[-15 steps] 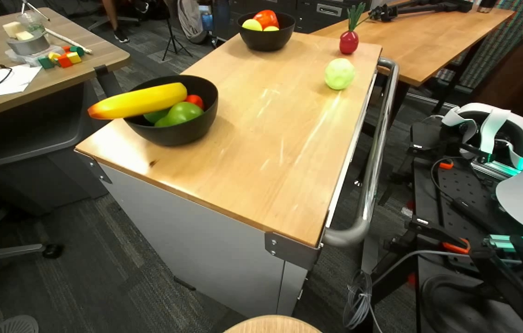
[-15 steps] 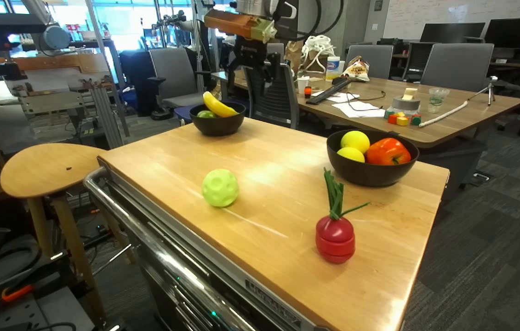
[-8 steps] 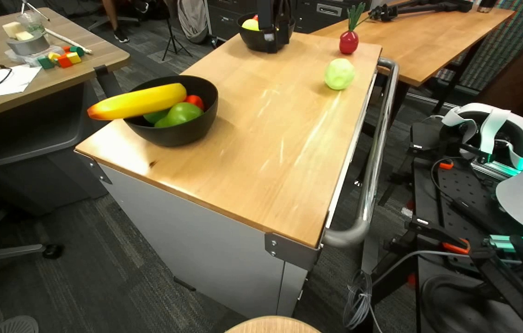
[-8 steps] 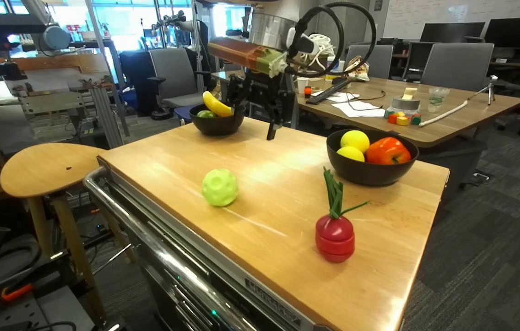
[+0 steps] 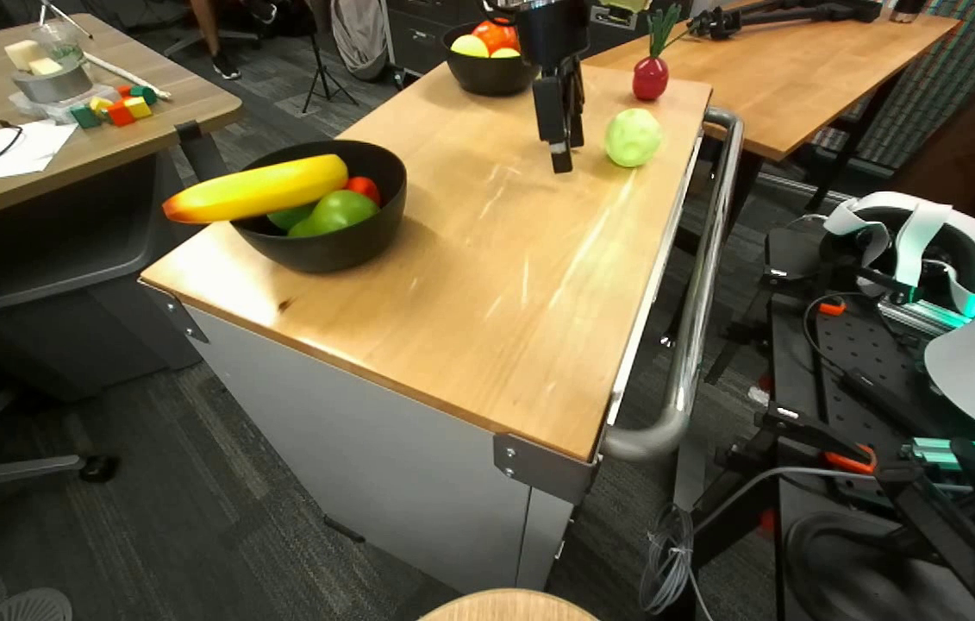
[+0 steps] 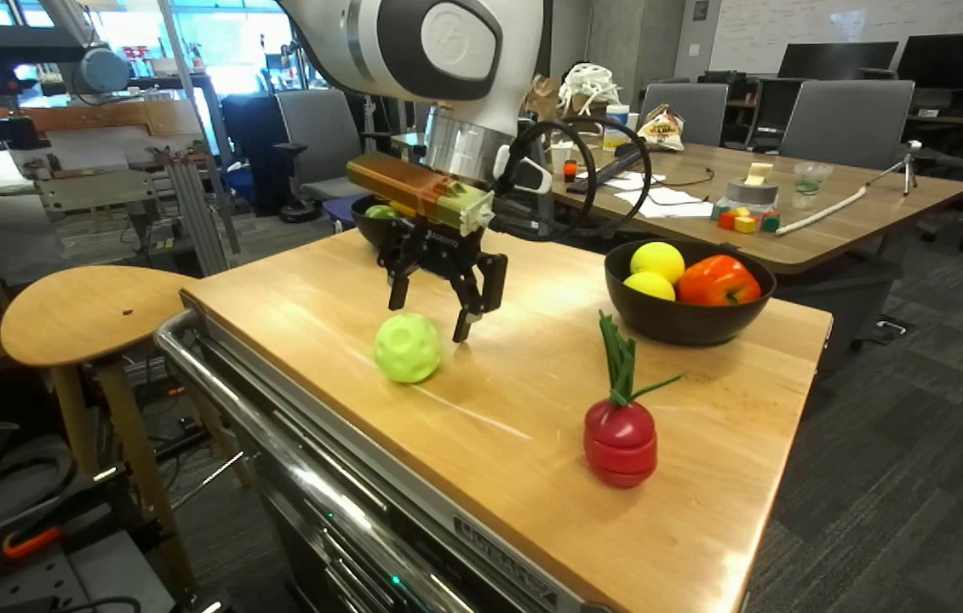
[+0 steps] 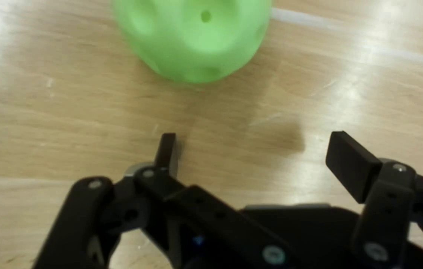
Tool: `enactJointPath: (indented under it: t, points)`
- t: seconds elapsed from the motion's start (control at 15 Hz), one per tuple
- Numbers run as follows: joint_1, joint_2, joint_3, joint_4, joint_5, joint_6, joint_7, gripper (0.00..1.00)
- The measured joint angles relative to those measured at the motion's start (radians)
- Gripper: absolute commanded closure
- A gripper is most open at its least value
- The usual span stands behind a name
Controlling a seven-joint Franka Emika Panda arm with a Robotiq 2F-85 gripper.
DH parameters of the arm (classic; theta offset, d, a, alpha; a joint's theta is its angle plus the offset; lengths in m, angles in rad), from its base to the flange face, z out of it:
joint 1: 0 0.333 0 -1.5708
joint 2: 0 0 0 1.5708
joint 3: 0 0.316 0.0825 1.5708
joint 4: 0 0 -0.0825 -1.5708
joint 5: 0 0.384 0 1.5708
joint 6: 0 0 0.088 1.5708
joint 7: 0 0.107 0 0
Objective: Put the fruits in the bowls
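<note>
Currently, the black gripper [image 7: 258, 160] is hanging with its jaws spread wide, and the round, dimpled green fruit [image 7: 196, 41] is resting apart from it on scuffed, shiny wood [image 7: 65, 112]. In an exterior view, a smooth black bowl [image 6: 690, 326] is cradling yellow fruits [image 6: 657, 260] and a glossy red fruit [image 6: 715, 279] at the green fruit's three o'clock, and a nameplate [image 6: 505, 558] at five o'clock is carrying blurred capitals.
</note>
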Motion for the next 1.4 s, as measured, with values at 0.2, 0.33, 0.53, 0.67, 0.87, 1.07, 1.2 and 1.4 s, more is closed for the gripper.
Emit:
enactJointPath:
  t: [0.2,0.33,0.53,0.67,0.87,1.07,1.2,1.4]
  points:
    - [0.012,-0.021,0.000,-0.038,-0.101,0.017,0.035,0.00]
    - [0.021,-0.056,0.000,-0.071,-0.155,0.018,0.053,0.00]
    - [0.033,-0.124,0.000,-0.135,-0.209,0.017,0.061,0.01]
    - [0.037,-0.162,0.000,-0.173,-0.235,0.017,0.067,0.26]
    - [0.038,-0.194,0.000,-0.210,-0.297,0.018,0.103,0.48]
    - [0.038,-0.206,0.000,-0.226,-0.350,0.018,0.148,0.64]
    - [0.038,-0.210,0.000,-0.230,-0.356,0.018,0.159,0.68]
    - [0.039,-0.232,0.003,-0.225,-0.327,0.022,0.152,0.82]
